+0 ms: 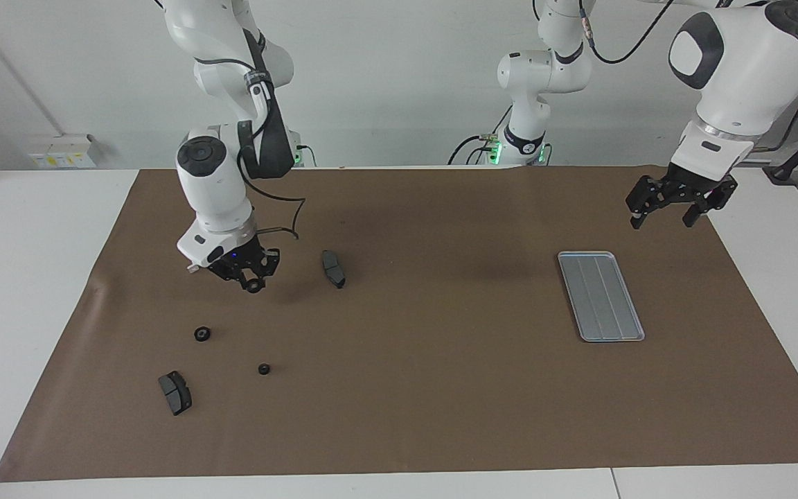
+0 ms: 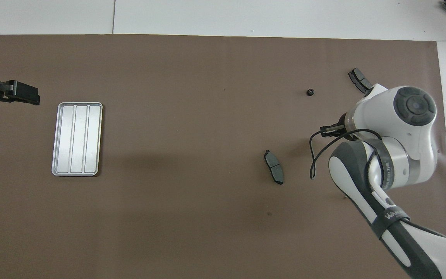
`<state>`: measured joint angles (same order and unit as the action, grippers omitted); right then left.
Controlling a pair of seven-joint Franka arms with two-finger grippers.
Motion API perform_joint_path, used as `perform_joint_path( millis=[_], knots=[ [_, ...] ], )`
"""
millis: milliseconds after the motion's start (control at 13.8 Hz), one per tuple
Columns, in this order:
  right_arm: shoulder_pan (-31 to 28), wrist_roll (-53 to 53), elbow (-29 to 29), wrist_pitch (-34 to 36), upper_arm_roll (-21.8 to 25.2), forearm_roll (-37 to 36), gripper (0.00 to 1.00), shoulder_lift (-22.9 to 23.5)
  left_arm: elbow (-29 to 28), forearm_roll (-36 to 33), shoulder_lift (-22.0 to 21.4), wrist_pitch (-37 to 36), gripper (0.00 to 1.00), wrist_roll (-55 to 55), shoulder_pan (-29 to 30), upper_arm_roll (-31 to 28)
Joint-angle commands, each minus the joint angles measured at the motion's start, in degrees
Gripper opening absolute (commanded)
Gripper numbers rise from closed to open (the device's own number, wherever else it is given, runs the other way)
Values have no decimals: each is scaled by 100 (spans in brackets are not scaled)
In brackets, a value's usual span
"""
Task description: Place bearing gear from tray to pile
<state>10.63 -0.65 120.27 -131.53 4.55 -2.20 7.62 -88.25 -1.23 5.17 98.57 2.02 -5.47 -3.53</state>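
Brake pads, loose gears, tray

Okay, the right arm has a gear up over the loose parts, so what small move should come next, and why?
Probably lower the right gripper straight down, then release. It appears to hold a bearing gear above the mat, between a brake pad and a gear lying there. The tray holds nothing. The left gripper waits open over the mat.
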Motion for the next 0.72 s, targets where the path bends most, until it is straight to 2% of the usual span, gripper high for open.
perform_joint_path(
  millis=[0,434,506,651],
  knots=[
    [-351,-444,900,-680,-86,140,0,-340,-219,-79,-183,65,100,35,37,10],
    [-343,-445,1323,-1164,-86,386,0,-270,-219,-79,-183,65,100,35,37,19],
    [-334,-427,1332,-1191,-86,395,17,-244,-219,-79,-174,65,100,35,37,19],
    [-334,-392,1332,-1200,-86,404,80,-208,-219,-79,-183,65,100,35,37,19]
  ],
)
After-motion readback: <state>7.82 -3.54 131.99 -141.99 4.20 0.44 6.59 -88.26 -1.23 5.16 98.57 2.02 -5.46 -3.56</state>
